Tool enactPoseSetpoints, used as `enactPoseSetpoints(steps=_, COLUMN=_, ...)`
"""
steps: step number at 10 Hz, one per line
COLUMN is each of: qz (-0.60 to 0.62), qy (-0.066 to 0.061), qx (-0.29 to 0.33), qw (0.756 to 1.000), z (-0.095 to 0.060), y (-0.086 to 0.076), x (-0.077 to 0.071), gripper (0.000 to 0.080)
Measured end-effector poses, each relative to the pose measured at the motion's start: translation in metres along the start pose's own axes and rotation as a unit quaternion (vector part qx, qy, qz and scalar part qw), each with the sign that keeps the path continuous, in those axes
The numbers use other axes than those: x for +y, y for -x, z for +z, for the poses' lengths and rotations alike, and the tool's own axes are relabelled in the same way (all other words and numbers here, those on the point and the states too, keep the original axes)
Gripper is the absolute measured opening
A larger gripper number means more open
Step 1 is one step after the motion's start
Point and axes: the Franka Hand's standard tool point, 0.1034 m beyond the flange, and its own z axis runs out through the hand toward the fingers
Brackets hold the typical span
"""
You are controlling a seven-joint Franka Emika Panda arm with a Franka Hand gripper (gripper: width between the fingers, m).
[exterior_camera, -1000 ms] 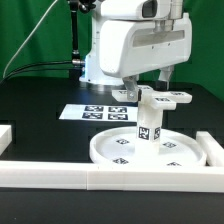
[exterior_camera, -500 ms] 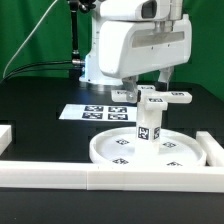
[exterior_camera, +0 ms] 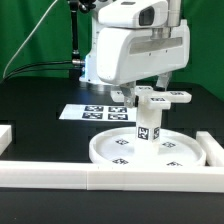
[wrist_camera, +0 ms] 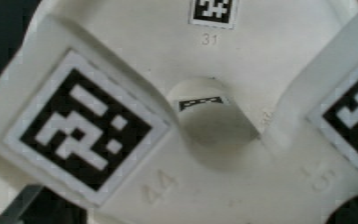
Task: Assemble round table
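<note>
From my remote seat I see the arm has descended slightly over the last second, moving closer to the assembly near the front rail [exterior_camera: 100, 170]. The big round disc [exterior_camera: 110, 150] lies flat at the near right of the black table [exterior_camera: 40, 110], and the marker board [exterior_camera: 88, 112] sits just beyond it. The leg [exterior_camera: 148, 125] stands upright in the disc's centre, with the cross-shaped foot [exterior_camera: 160, 97] sitting on its top. The gripper [exterior_camera: 150, 88] is down around the foot's hub, jaws spread wide and holding nothing. The wrist view looks straight down on the foot's hub [wrist_camera: 202, 100] and tagged arms. I judge the foot has been released in place; whether it is fully seated I cannot tell.
</note>
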Motion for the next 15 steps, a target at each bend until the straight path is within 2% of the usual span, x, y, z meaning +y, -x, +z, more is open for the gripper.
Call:
enactPoseSetpoints(steps=2, qz=0.003, qy=0.000, qx=-0.001, qw=1.000, z=0.0007, y=0.0029, x=0.0025, gripper=0.0649)
enactPoseSetpoints(steps=3, qz=0.004, qy=0.001, qx=0.000, qw=1.000, z=-0.0018, y=0.0038, x=0.0048, gripper=0.0552)
enactPoseSetpoints(steps=4, qz=0.013, qy=-0.002, qx=-0.003, qw=1.000, z=-0.0007, y=0.0054, x=0.0031, gripper=0.0552)
enactPoseSetpoints(steps=5, qz=0.022, qy=-0.002, qx=-0.003, qw=1.000, z=-0.0008, y=0.0054, x=0.0032, gripper=0.0446)
enactPoseSetpoints(steps=7, qz=0.029, qy=-0.002, qx=-0.003, qw=1.000, z=-0.0008, y=0.0054, x=0.0031, gripper=0.0446)
enactPoseSetpoints(steps=10, qz=0.164, qy=-0.002, qx=0.000, qw=0.986, z=-0.0001, y=0.0053, x=0.0025, gripper=0.0446)
enactPoseSetpoints(steps=12, qz=0.292, qy=0.013, qx=0.028, qw=0.956, z=0.0005, y=0.0083, x=0.0002, gripper=0.0446)
enactPoseSetpoints(steps=15, qz=0.441, qy=0.018, qx=0.051, qw=0.896, z=0.0007, y=0.0055, x=-0.0010, gripper=0.0448)
